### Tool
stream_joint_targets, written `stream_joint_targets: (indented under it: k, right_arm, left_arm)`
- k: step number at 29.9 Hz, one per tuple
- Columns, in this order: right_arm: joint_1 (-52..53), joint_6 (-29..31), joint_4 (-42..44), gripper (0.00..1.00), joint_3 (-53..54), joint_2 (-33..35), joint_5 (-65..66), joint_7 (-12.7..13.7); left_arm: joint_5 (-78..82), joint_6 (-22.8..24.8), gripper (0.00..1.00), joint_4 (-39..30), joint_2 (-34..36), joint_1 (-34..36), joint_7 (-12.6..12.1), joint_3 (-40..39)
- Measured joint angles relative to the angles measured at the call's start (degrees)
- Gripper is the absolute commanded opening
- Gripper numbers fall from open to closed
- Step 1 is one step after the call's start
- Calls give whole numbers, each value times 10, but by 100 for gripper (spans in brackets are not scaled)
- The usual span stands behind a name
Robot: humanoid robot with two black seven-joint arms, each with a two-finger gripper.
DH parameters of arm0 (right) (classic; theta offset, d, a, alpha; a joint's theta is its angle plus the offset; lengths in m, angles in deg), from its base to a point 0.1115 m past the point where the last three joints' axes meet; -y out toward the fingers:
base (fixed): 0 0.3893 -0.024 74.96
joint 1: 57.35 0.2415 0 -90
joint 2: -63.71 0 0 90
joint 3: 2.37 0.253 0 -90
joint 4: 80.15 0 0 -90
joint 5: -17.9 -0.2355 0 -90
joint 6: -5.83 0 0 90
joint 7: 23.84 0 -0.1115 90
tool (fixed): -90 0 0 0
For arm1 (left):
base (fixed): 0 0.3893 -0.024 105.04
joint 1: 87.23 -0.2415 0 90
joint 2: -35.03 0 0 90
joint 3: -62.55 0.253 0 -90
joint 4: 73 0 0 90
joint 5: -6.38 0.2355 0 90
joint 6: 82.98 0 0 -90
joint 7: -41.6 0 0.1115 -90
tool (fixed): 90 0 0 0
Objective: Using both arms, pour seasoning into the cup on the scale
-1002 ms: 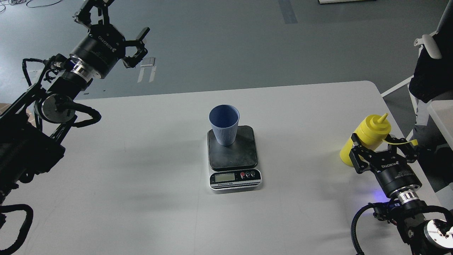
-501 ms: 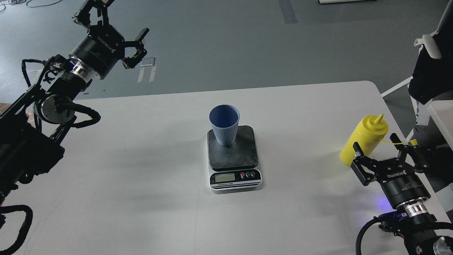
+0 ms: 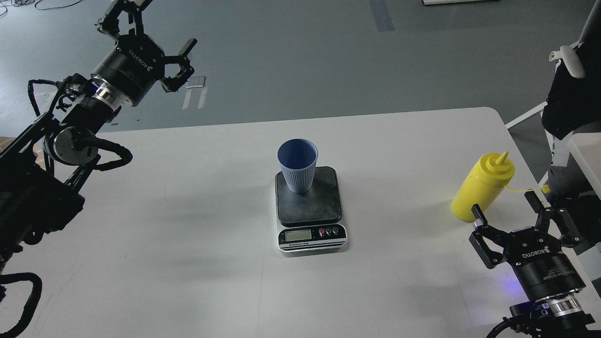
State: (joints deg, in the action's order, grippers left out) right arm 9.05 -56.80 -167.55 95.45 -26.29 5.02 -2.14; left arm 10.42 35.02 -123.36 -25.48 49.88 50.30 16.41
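A light blue ribbed cup (image 3: 297, 165) stands upright on the back left part of the dark plate of a small digital scale (image 3: 310, 206) at the table's middle. A yellow squeeze bottle (image 3: 483, 187) with a pointed nozzle and a tethered cap stands on the table at the right. My right gripper (image 3: 504, 206) is open and empty, just in front of the bottle and clear of it. My left gripper (image 3: 149, 26) is open and empty, raised high at the far left, beyond the table's back edge.
The white table (image 3: 188, 225) has a rounded back right corner. A person in dark clothes (image 3: 570, 98) and a white bin edge (image 3: 587, 155) are at the right side. Grey floor lies beyond the table.
My right gripper has let go of the yellow bottle and drawn back toward me and to the right. The bottle now stands free. The left arm has barely moved.
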Motion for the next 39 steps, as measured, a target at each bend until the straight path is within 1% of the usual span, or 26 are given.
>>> stream_joint_targets:
  k: [18,36,39]
  right_arm:
    - [-3,6,-10,99,34,0,0,-1]
    - [12,6,-94,100,62,0,0,3]
    - [33,6,-104,100,62,20,0,5]
  left_arm:
    - [0,0,98,2,0,1,0,2]
    - [2,0,98,16,-1,2,0,2]
    - [2,0,98,16,-1,2,0,2]
